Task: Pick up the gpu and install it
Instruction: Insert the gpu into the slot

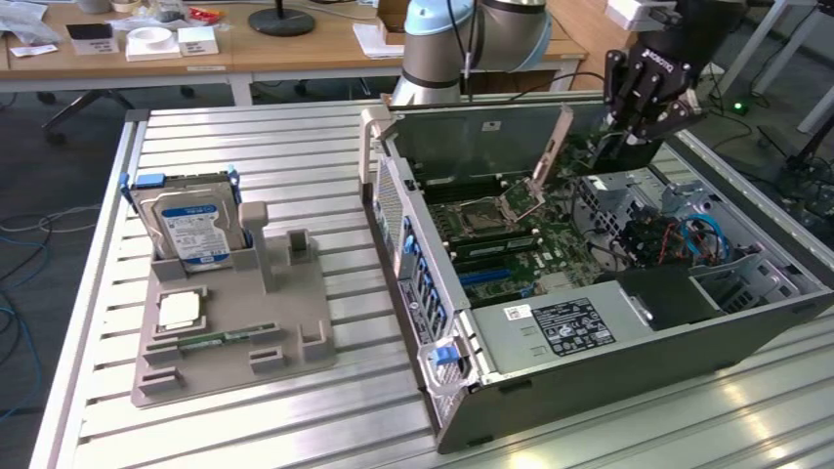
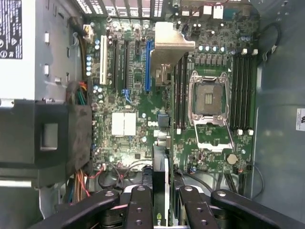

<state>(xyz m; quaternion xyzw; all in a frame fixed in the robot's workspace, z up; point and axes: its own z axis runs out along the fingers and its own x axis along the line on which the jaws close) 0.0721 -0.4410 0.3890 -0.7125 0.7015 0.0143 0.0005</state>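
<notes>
Black jaws, in the upper right of the exterior view, clenched on the thin dark gpu card (image 2: pixel 160 179), held edge-on above the green motherboard (image 2: pixel 140 102) of the open grey computer case (image 1: pixel 612 381). At centre left of that view, a silver hard drive with blue-white label (image 1: pixel 193 230) stands upright in a grey plastic fixture (image 1: pixel 234 342) on the slatted aluminium bench (image 1: pixel 261 137)

My fingers (image 2: pixel 139 210) are black; the card (image 2: pixel 159 176) is black with a green mark. The board (image 2: pixel 138 143) is green, with one blue slot (image 2: pixel 147 67) and one white slot (image 2: pixel 103 59). The drive (image 1: pixel 195 233) wears a blue and white label; the tray (image 1: pixel 229 332) is grey.
</notes>
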